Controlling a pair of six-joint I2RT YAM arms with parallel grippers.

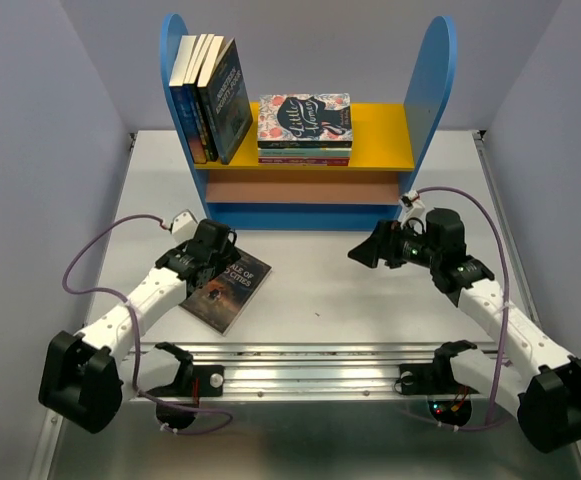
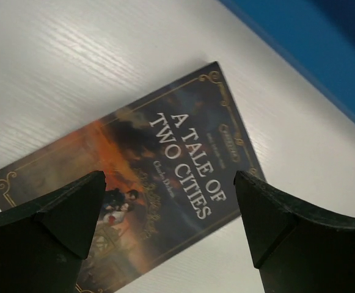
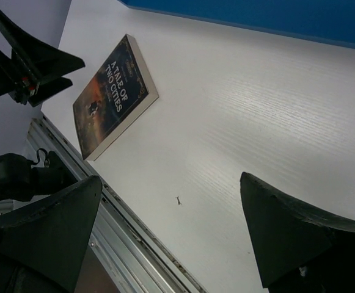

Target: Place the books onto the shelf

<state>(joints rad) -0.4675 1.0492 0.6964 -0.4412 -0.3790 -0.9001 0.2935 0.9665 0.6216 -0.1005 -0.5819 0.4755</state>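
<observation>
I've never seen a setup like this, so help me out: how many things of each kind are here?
Upright books: 4
A Tale of Two Cities, lying flat: 1
Flat stack topped by Little Women: 1
Shelf: 1
Robot arms (left arm, right arm): 2
Total: 9

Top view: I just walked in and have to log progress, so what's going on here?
Two robot arms are shelving. Several books stand leaning on the shelf, on its yellow board, beside a flat stack. A Tale of Two Cities lies flat on the table. The left gripper hovers open above it, not gripping. The right gripper is open and empty over bare table.
</observation>
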